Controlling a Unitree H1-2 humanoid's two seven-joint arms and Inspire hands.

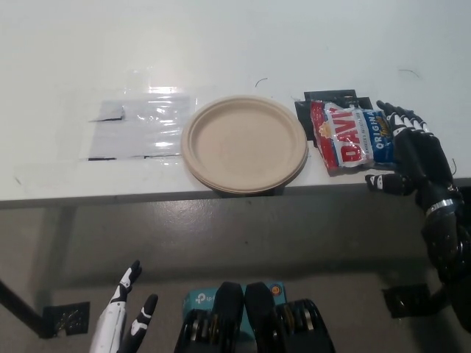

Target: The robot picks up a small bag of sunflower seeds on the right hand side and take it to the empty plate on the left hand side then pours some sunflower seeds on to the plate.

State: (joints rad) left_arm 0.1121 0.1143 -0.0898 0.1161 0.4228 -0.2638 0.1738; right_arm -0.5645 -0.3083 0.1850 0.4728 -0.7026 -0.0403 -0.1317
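A red, white and blue bag of sunflower seeds (352, 137) lies flat on the white table (235, 44), right of a beige paper plate (245, 143) with nothing on it. My black right hand (413, 157) is open at the bag's right end, its fingers spread along the blue edge and its thumb near the table's front edge. I cannot tell whether the fingers touch the bag. My white left hand (124, 318) hangs open low at the lower left, below the table.
A clear plastic sheet (138, 129) is taped to the table left of the plate. A black patch (327, 99) shows under the bag's far end. The plate overhangs the table's front edge slightly. Floor lies below.
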